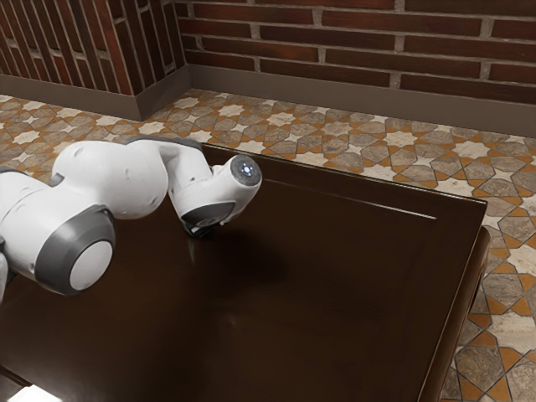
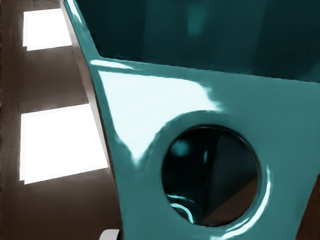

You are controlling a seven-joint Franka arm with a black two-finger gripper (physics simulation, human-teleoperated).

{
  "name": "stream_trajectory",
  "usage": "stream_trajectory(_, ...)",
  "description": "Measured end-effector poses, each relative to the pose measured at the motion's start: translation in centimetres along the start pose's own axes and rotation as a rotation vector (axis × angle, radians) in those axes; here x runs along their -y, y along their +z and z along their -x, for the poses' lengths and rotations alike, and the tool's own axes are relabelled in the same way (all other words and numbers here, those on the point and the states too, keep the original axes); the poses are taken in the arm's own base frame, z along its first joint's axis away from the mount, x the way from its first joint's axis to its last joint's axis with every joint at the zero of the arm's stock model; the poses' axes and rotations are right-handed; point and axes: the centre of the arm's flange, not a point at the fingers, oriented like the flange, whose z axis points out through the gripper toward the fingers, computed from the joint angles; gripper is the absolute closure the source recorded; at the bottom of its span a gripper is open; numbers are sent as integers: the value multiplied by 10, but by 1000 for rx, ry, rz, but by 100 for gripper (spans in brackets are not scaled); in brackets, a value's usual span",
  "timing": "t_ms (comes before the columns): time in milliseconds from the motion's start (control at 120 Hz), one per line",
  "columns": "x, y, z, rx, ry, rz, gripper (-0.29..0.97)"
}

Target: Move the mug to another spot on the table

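Teal mug (image 2: 145, 105) just under hand (image 1: 198, 229) (dark table (image 1: 335, 293))

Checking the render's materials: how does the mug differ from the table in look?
The mug is teal; the table is dark brown. The mug has a round hole through it; the table is one flat, unbroken top. Both are glossy and catch bright reflections.

mug (image 2: 150, 110): teal, smooth, glossy glaze, bright highlights | table (image 1: 352, 276): dark wood, polished, soft sheen | arm (image 1: 109, 180): white glossy plastic shell, grey matt joints | wall (image 1: 352, 42) behind table: red brick, rough, matt | floor (image 1: 377, 142) around table: patterned tile, matt
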Motion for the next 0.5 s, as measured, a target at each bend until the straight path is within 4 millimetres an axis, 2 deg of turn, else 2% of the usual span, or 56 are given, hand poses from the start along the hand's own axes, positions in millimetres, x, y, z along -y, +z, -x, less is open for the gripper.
stream_trajectory(283, -1, -3, 1, -1, 0, 4, 67)
stream_trajectory(500, -4, -21, -4, -7, -1, 10, 70)
